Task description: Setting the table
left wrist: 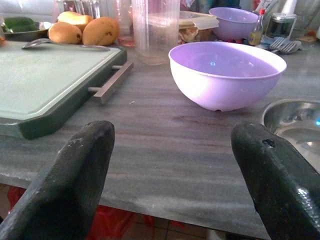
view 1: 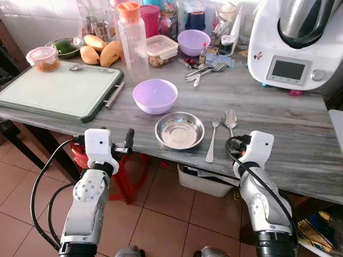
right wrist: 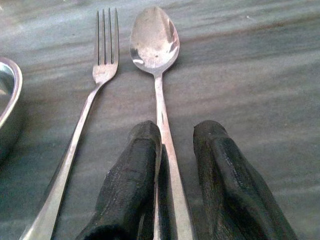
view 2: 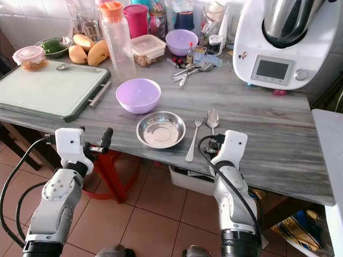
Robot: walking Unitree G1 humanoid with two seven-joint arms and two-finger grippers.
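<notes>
Grey marble-patterned table (view 1: 278,144) is running across the middle of the head views, with tiled floor showing below its front edge. Near that edge, at the centre of the frame, a steel dish (view 1: 179,130) is sitting, and just to its right a fork (view 1: 213,138) and a spoon (view 1: 230,121) are lying side by side, tines and bowl pointing away from the robot. Above and left of the dish, a lilac bowl (view 1: 155,96) is standing close by, while a second purple bowl (view 1: 193,42) is sitting further back among jars and a clear bottle with an orange cap (view 1: 132,40). A green cutting board (view 1: 59,90) is occupying the left of the frame, with mangoes (view 1: 101,52) beyond it, and a white kitchen machine (view 1: 295,45) is filling the upper right. The right gripper (right wrist: 175,180) is reaching over the table edge at the lower right, its fingers (right wrist: 131,185) lying on either side of the spoon handle with only a narrow gap between them; whether they are actually pinching the handle cannot be told. The left gripper (left wrist: 175,175) is hovering at the table's front edge in the lower left, its fingers (left wrist: 70,180) spread wide apart and grasping nothing, pointing toward the lilac bowl.
</notes>
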